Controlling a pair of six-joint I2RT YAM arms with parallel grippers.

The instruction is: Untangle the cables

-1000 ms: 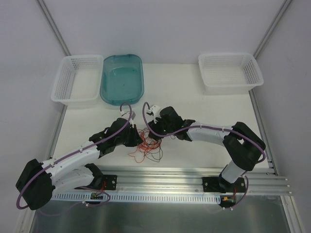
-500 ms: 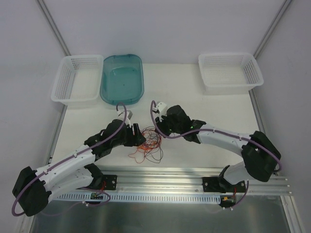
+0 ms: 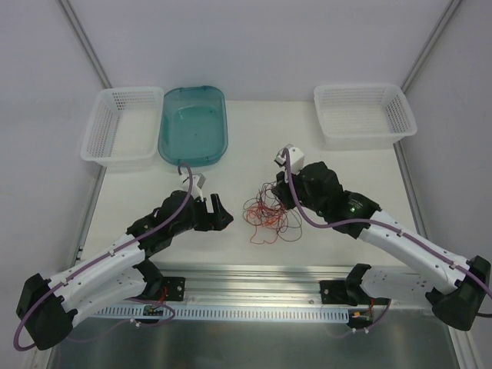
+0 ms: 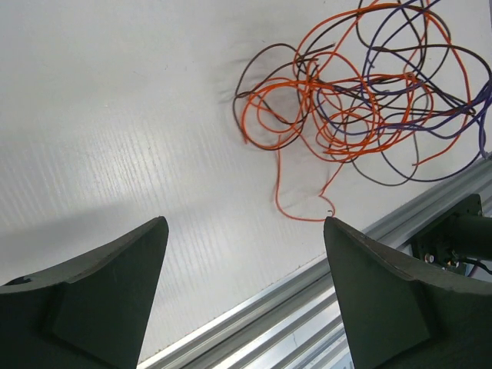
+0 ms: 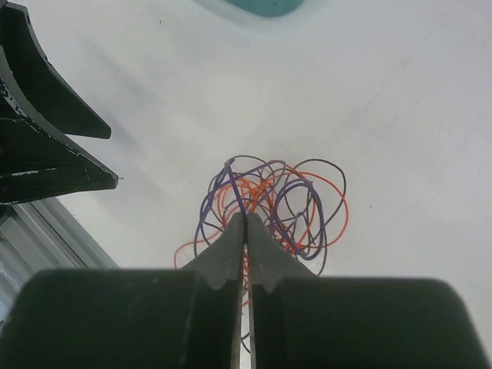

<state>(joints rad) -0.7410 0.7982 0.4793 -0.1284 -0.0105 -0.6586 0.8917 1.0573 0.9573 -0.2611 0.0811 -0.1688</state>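
Separation step: right claw (image 5: 246, 224) pinched the cables (image 5: 270, 198) (one knot, toward the desk (image 3: 346, 165) near edge); the open left claw (image 4: 244, 223) next needed a loose strand.

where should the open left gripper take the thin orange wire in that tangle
Pinch the thin orange wire on its stray tail outside the tangle of thin wires, bringing the left gripper to the right and down: there it lies alone and flat.
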